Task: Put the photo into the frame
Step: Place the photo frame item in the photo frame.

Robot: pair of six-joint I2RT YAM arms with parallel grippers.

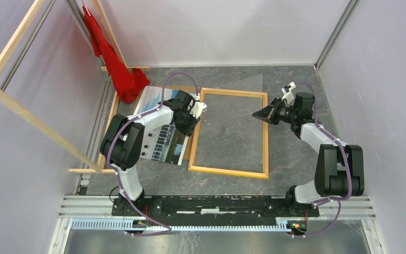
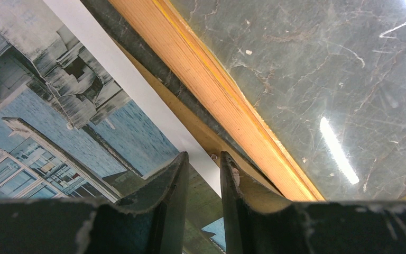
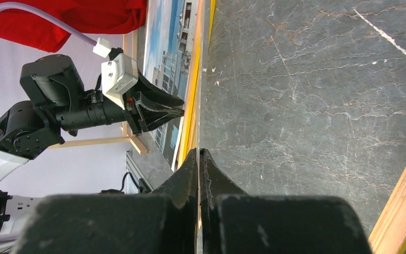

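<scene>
Both arms rise from their bases at the bottom edge of the top view and bend inward over the worktop. The left arm's elbow juts out at lower left and its forearm reaches up and to the right. The left gripper points down at the white margin of the photo, its jaws a narrow slit apart with nothing between them. The photo lies picture side up at centre left, just beside the frame, which lies wood back up at centre. The right arm folds in from the lower right. The right gripper, at the frame's right rail, has its jaws pinched on the thin edge of a clear sheet. A red cloth hangs at upper left.
</scene>
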